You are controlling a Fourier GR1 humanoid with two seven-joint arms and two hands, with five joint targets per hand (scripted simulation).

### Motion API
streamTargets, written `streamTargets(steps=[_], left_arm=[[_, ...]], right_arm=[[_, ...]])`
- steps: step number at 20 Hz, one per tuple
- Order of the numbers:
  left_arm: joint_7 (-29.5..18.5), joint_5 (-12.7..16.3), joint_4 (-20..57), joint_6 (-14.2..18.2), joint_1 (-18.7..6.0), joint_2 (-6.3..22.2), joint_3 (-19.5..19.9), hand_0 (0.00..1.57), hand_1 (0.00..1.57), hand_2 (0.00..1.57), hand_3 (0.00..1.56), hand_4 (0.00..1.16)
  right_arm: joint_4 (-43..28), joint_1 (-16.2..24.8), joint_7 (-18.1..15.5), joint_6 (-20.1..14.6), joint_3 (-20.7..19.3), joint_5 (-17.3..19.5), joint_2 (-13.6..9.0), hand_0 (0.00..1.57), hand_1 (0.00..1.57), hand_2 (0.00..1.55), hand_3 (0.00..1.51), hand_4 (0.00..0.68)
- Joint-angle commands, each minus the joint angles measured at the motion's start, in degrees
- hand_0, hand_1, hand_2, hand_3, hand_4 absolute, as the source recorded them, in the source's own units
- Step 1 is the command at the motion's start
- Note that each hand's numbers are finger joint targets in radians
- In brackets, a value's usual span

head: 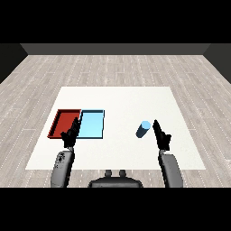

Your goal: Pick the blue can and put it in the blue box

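A blue can [143, 129] stands upright on the white table [122, 101], right of the middle. My right hand [161, 136] is just to the right of the can, fingers straight and pointing forward, a small gap between them and the can. The light blue tray [92, 124] lies left of centre, with nothing in it. My left hand [70, 134] hovers over the near edge where the two trays meet, fingers relaxed and holding nothing.
A red tray [64, 122] lies against the left side of the light blue tray. White table surface stretches between the trays and the can. Wooden floor surrounds the table.
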Motion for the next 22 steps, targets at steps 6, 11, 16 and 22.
streamTargets(steps=[6, 11, 16, 22], left_arm=[[-2.85, 1.06, -3.16, -2.25, 8.79, -2.12, -1.9, 0.0, 0.0, 0.0, 0.0, 0.0], [-17.44, 2.8, -5.94, -2.36, 4.02, -2.39, 1.22, 0.0, 0.0, 0.0, 0.0, 0.0], [-17.1, 2.29, -3.2, -1.2, 0.71, -3.52, 0.79, 0.0, 0.0, 0.0, 0.0, 0.0], [-21.83, 1.67, -2.84, -2.39, 5.79, -4.05, -0.46, 0.0, 0.0, 0.0, 0.0, 0.0]], right_arm=[[6.26, -4.13, 2.25, 4.52, -4.28, -3.5, -1.47, 0.0, 0.0, 0.0, 0.0, 0.0], [-0.02, -2.3, -15.13, 11.6, -3.19, -9.54, 1.04, 0.0, 0.0, 0.0, 0.0, 0.0], [9.85, -4.06, -21.14, 16.42, -5.38, -9.9, -0.98, 0.0, 0.0, 0.0, 0.0, 0.0], [6.08, -5.65, -16.22, 15.7, -5.85, -10.56, -0.71, 0.0, 0.0, 0.0, 0.0, 0.0]])
